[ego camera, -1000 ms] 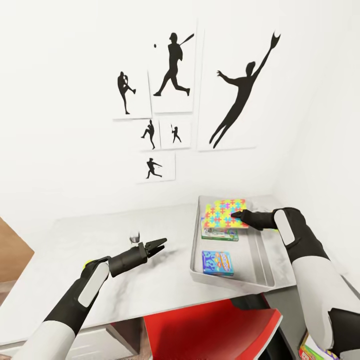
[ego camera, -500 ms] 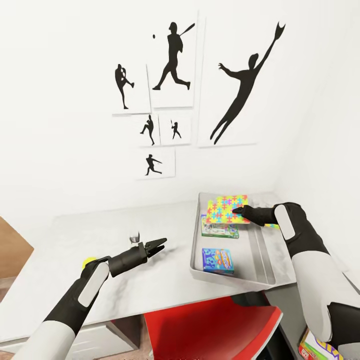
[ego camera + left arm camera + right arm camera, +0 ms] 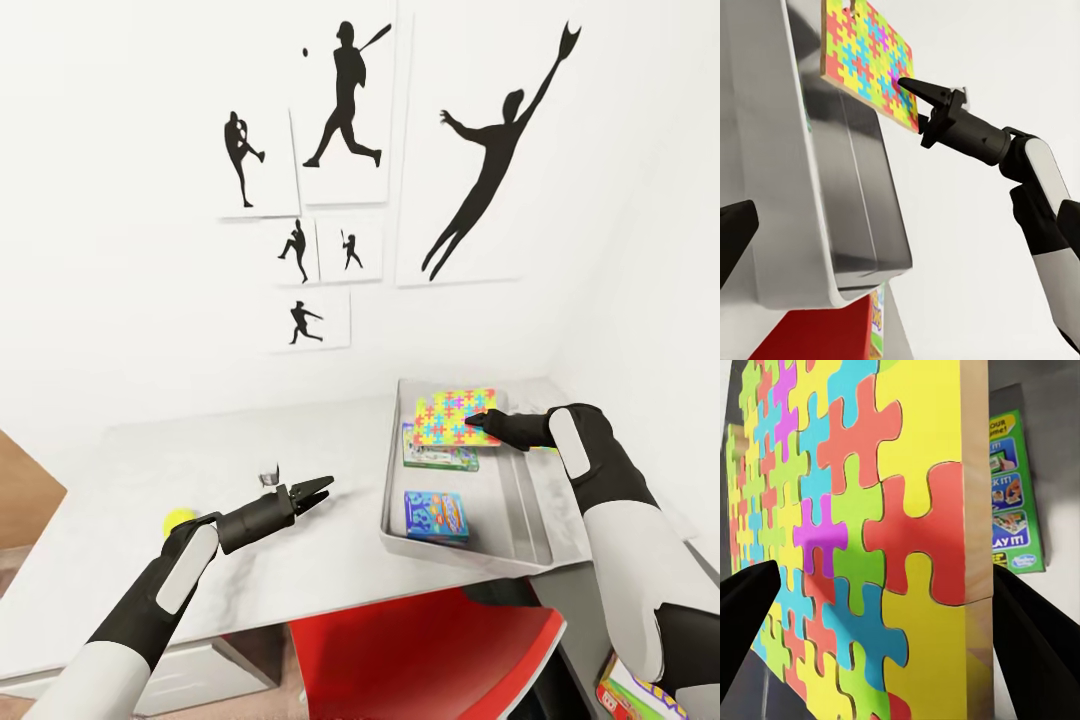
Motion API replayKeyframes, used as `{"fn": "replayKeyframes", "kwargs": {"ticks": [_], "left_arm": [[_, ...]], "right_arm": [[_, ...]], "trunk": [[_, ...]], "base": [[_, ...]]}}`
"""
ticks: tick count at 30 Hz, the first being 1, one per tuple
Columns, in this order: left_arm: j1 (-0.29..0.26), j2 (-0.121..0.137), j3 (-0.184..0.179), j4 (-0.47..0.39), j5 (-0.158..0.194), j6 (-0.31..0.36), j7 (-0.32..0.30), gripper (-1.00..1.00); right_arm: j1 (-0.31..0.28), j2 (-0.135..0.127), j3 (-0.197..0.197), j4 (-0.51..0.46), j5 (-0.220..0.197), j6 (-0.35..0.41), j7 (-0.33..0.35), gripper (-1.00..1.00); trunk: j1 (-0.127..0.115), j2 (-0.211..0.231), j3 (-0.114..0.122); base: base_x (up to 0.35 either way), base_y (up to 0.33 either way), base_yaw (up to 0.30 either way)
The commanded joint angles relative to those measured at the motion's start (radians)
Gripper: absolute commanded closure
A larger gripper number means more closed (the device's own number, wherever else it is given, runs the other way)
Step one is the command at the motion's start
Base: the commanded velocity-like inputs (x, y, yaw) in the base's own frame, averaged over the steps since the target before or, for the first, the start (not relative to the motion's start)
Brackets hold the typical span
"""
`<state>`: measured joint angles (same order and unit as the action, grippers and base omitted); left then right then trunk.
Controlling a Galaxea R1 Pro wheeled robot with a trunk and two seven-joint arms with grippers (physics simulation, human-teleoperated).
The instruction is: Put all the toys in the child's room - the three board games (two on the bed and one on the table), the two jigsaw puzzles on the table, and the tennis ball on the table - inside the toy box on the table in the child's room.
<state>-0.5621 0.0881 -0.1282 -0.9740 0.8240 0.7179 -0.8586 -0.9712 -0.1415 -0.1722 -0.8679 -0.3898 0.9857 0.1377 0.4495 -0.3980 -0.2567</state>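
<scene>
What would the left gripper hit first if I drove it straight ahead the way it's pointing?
Probably the near side wall of the toy box. The left gripper points across bare table toward it, with nothing between. Its height above the table is unclear, so it might pass over the rim.

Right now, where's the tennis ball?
In the head view the tennis ball sits on the table at its left side, just behind the left arm's forearm, well apart from the toy box.

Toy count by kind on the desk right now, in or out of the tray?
Board games: 2, green-edged and blue, both in the toy box
Jigsaw puzzles: 1, in the right gripper
Tennis balls: 1, on the table
Total: 4
</scene>
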Motion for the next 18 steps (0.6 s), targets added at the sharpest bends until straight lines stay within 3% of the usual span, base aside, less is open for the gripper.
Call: {"fn": "replayKeyframes", "kwargs": {"ticks": [1, 18], "left_arm": [[-0.001, 0.001, -0.002, 0.000, 0.007, 0.006, 0.001, -1.00], [-0.001, 0.001, -0.002, 0.000, 0.007, 0.006, 0.001, -1.00]], "right_arm": [[-0.001, 0.000, -0.003, 0.000, 0.009, 0.004, 0.011, 1.00], [-0.001, 0.003, -0.003, 0.000, 0.008, 0.004, 0.010, 1.00]], "trunk": [[0.001, -0.002, -0.004], [0.001, -0.002, -0.031]], "base": [[0.000, 0.000, 0.000], [0.000, 0.000, 0.000]]}}
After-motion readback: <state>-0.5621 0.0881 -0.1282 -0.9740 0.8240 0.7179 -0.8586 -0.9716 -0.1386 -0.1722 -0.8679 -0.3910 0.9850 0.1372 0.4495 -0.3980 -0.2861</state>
